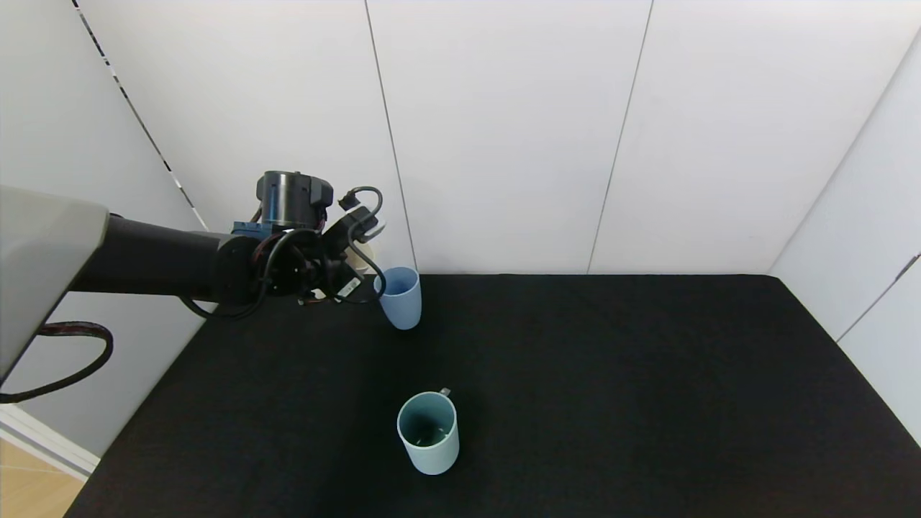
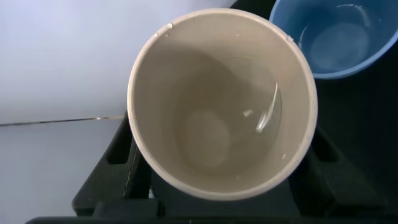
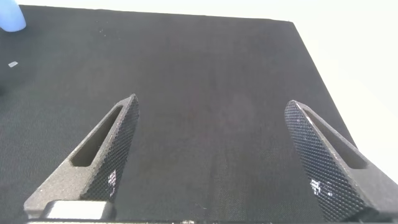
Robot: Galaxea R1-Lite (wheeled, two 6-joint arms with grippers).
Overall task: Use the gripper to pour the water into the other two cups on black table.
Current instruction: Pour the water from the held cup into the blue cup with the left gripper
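Observation:
My left gripper is shut on a beige handleless cup and holds it tilted at the back left of the black table, right beside the rim of the pale blue tumbler. A little clear water lies in the low side of the beige cup, towards the tumbler, whose inside looks wet. The pale teal mug stands upright nearer the front, handle to the back. My right gripper is open and empty above bare table; it does not show in the head view.
White wall panels bound the table at the back and both sides. The left table edge drops off to the floor. In the right wrist view, the blue tumbler shows far off at the corner.

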